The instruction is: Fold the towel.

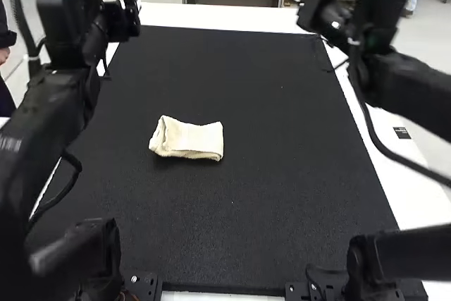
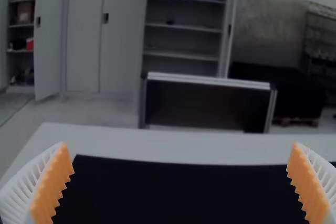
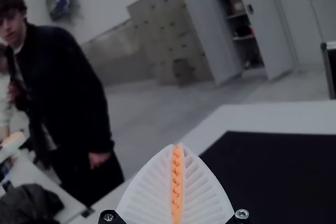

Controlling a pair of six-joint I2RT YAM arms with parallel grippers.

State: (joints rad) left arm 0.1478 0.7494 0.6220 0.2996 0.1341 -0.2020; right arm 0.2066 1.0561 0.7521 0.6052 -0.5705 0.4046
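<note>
Perhaps the folded towel (image 1: 187, 139) may loosen, if the wide-spread left hand (image 2: 180, 146) or closed right hand (image 3: 177, 146) brushes it carelessly.

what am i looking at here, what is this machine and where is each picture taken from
This is a robot with two black jointed arms at a white table covered by a black mat. The high view comes from a fixed camera above and behind the arms. Each wrist view comes from a camera on one arm, with that arm's own white ribbed, orange-padded fingers at its edge. The left gripper is open; the right gripper is shut, with nothing between its fingers. On the mat lies a cream cloth towel, folded into a small bundle. Neither gripper holds it.
</note>
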